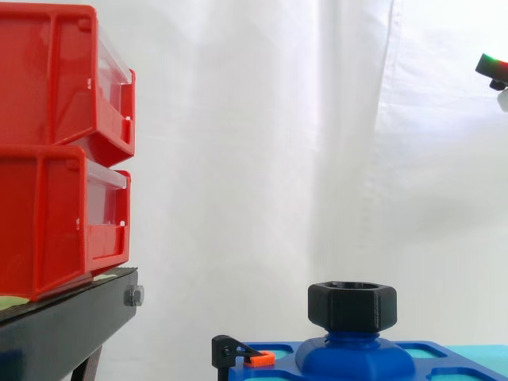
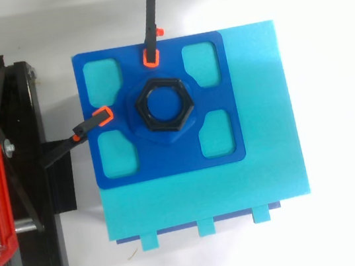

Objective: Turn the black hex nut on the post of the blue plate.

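At the left, two red bins (image 1: 48, 151) are sitting stacked on the black stand (image 1: 63, 321), well apart from the work. Further right, two black clamps (image 2: 148, 27) with orange tips are gripping the blue plate (image 2: 168, 161) at what the top view shows as its upper and left edges. The plate is resting on a cyan block (image 2: 268, 159).

The black hex nut (image 1: 352, 305) is sitting on the post (image 1: 349, 341) at the plate's middle. Its bore is pointing straight up, so the turning axis is running vertically.

At the far right, high at the edge of the side view, a small part of the hand (image 1: 493, 67) is showing, glowing red and green. Too little of it is showing to tell whether it is spread or closed.

The nut is lying well below and to the left of the hand, with nothing standing between them. The coming move is probably calling for a long travel leftward and down, ending above the nut in line with the post.
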Robot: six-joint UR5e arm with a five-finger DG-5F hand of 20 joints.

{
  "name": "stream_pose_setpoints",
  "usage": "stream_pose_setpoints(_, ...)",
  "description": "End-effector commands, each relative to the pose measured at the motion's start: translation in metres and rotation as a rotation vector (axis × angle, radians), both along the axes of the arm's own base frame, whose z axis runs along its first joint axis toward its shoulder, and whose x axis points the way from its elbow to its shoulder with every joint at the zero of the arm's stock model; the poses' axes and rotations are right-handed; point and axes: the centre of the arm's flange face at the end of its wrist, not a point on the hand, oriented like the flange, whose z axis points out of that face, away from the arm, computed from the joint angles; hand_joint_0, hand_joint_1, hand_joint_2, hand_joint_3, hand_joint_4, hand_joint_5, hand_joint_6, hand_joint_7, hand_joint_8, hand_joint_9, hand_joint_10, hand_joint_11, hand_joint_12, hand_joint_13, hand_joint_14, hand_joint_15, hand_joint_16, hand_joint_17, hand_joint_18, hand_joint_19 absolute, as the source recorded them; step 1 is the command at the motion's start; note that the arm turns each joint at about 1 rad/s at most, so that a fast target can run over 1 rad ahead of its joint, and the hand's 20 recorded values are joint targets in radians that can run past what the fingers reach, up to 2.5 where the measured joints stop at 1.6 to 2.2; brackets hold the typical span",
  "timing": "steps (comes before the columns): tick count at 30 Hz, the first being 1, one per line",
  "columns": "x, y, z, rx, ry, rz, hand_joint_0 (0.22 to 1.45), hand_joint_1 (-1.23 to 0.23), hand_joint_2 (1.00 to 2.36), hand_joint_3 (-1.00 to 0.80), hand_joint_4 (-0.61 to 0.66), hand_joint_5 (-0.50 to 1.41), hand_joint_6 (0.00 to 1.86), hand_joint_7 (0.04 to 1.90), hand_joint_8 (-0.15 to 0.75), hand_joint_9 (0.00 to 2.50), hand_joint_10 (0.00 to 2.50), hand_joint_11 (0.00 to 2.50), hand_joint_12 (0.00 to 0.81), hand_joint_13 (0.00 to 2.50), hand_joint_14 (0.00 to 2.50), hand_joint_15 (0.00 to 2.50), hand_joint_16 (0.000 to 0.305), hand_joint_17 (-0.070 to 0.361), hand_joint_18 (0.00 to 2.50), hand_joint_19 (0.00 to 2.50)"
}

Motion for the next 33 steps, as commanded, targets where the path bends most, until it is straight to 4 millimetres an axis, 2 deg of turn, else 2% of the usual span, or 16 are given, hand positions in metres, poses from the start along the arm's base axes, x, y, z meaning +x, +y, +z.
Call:
stream_pose_setpoints(1, 0.0, 0.0, -0.001, -0.011, 0.007, 0.005, 0.46, -0.45, 1.0, -0.5, 0.14, -0.23, 0.5, 0.74, 0.255, 0.39, 0.0, 0.0, 0.378, 0.29, 0.0, 0.05, 0.066, 0.149, 0.11, 0.08)
stream_pose_setpoints(10, 0.001, 0.0, 0.0, -0.032, 0.003, 0.003, 0.46, -0.46, 1.0, -0.5, 0.14, -0.22, 0.5, 0.75, 0.252, 0.39, 0.0, 0.0, 0.377, 0.29, 0.0, 0.05, 0.065, 0.146, 0.13, 0.09)
stream_pose_setpoints(19, 0.027, 0.007, -0.022, -0.06, -0.019, 0.015, 0.47, -0.48, 1.0, -0.5, 0.15, -0.22, 0.5, 0.75, 0.252, 0.4, 0.0, 0.0, 0.376, 0.3, 0.0, 0.04, 0.064, 0.144, 0.17, 0.08)
stream_pose_setpoints(20, 0.039, 0.01, -0.029, -0.059, -0.03, 0.018, 0.47, -0.48, 1.0, -0.5, 0.15, -0.22, 0.5, 0.75, 0.252, 0.41, 0.0, 0.0, 0.377, 0.3, 0.0, 0.04, 0.064, 0.143, 0.17, 0.08)
stream_pose_setpoints(24, 0.065, 0.014, -0.026, -0.083, -0.048, 0.021, 0.47, -0.48, 1.0, -0.5, 0.15, -0.22, 0.5, 0.75, 0.254, 0.41, 0.0, 0.0, 0.377, 0.3, 0.0, 0.04, 0.064, 0.143, 0.18, 0.09)
stream_pose_setpoints(33, 0.104, 0.024, -0.048, -0.19, -0.01, 0.056, 0.47, -0.49, 1.0, -0.5, 0.15, -0.22, 0.5, 0.75, 0.254, 0.41, 0.0, 0.0, 0.375, 0.28, 0.0, 0.03, 0.062, 0.14, 0.2, 0.09)
